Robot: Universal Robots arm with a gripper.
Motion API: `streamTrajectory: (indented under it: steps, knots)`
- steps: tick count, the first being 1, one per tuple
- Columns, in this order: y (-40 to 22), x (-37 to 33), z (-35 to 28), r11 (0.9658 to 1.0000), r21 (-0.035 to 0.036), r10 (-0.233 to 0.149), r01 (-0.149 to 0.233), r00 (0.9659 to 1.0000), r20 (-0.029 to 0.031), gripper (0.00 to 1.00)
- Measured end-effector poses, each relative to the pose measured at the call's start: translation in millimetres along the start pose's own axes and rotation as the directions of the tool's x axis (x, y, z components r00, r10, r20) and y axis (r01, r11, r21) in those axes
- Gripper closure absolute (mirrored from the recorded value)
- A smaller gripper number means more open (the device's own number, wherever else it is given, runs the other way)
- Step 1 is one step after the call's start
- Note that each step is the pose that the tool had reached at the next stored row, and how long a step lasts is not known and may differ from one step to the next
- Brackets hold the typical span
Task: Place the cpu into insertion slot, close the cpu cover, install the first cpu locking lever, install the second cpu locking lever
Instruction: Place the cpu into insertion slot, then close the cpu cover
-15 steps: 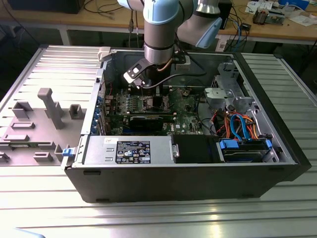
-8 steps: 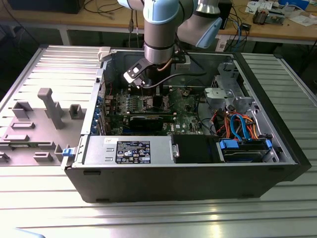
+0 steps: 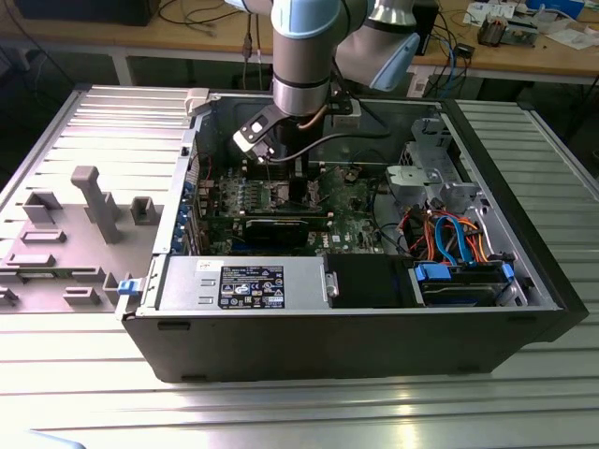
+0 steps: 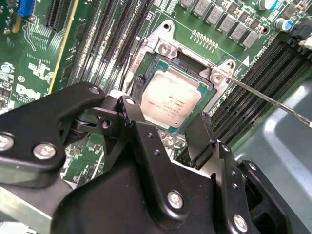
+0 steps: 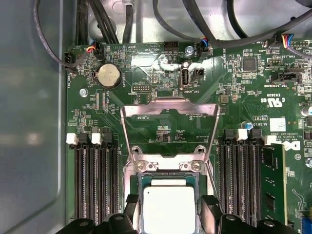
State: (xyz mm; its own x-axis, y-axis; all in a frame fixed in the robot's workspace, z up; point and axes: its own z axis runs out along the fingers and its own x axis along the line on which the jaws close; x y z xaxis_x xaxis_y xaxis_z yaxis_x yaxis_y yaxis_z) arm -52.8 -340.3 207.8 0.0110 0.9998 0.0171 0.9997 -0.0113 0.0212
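cpu (image 5: 169,210) lies flat in the insertion slot (image 4: 187,61), its silver-grey top facing up and a thin green edge showing around it in the second wrist view (image 4: 170,97). The gripper (image 5: 170,202) straddles it, released: one black finger (image 5: 131,209) stands just beside one edge of the chip and the other just beside the opposite edge. A sliver of gap seems to show on each side, though the fit is close enough that light contact cannot be ruled out. In the second wrist view the gripper (image 4: 163,117) hangs just over the near corner of the chip.

The cpu cover (image 5: 146,109) is swung up and back on its hinge, so the green motherboard (image 5: 243,97) shows through its square window. A thin locking lever (image 4: 268,100) slants away from the socket's corner, unlatched. Long black memory slots (image 5: 95,180) flank the socket on both sides, and a coin battery (image 5: 108,75) sits beyond the raised cover.

In the upper middle of the exterior view the arm reaches down into the open computer case (image 3: 356,327), which lies on a slatted metal table (image 3: 281,412).
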Motion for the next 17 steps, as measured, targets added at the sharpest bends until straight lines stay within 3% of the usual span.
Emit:
streamTrajectory:
  steps: [1,5,6,10,17]
  knots:
    - [0.2,0.0,-1.9,1.0,0.0014,0.0,0.0,1.0,-0.0001,0.4]
    - [0.6,0.2,-7.8,1.0,0.0063,0.0,0.0,1.0,0.0,0.65]
    - [0.8,0.2,-8.7,1.0,0.0079,0.0,0.0,1.0,0.0,0.77]
    - [1.0,0.2,-9.0,1.0,0.0091,0.0,0.0,1.0,0.0,0.89]
    - [1.0,0.2,-9.0,1.0,0.0092,0.0,0.0,1.0,-0.0002,0.89]
